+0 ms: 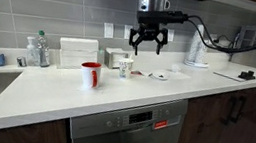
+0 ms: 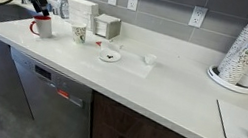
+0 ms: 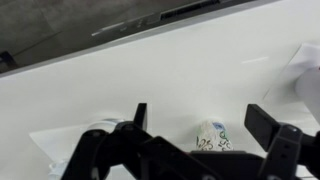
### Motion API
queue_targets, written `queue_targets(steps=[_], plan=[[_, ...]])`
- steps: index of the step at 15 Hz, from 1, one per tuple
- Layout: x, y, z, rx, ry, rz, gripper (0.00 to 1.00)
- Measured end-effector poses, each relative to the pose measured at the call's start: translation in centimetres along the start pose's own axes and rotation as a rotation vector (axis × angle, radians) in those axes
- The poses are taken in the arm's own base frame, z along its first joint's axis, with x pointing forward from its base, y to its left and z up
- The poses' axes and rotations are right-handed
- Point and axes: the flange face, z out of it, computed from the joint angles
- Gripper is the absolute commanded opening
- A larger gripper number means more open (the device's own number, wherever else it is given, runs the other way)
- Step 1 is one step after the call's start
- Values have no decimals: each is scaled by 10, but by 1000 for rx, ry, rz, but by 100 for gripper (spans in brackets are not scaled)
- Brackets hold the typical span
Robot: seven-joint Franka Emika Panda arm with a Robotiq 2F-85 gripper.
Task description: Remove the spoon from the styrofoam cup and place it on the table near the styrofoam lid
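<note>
Wide-open fingers (image 3: 266,126), holding nothing, up over the counter (image 1: 163,107). Right below them, a white cup (image 3: 210,137) standing between a red mug (image 1: 90,74) and the lid (image 1: 157,77). Spoon too small to make out.

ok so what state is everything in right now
gripper: open, holding nothing, above the counter
foam cup: upright
red mug: upright
lid: flat on the counter, off the cup
spoon: too small to make out
dishwasher: door shut
</note>
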Motion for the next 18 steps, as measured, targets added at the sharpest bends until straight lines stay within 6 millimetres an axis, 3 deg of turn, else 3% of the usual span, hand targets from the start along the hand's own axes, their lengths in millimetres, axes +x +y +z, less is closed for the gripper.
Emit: queue_targets(steps=[8,11,18], plan=[[113,34,21,153,50,-148,100],[145,44,30,239,48,-212,100],[149,42,30,245,53,-218,100]])
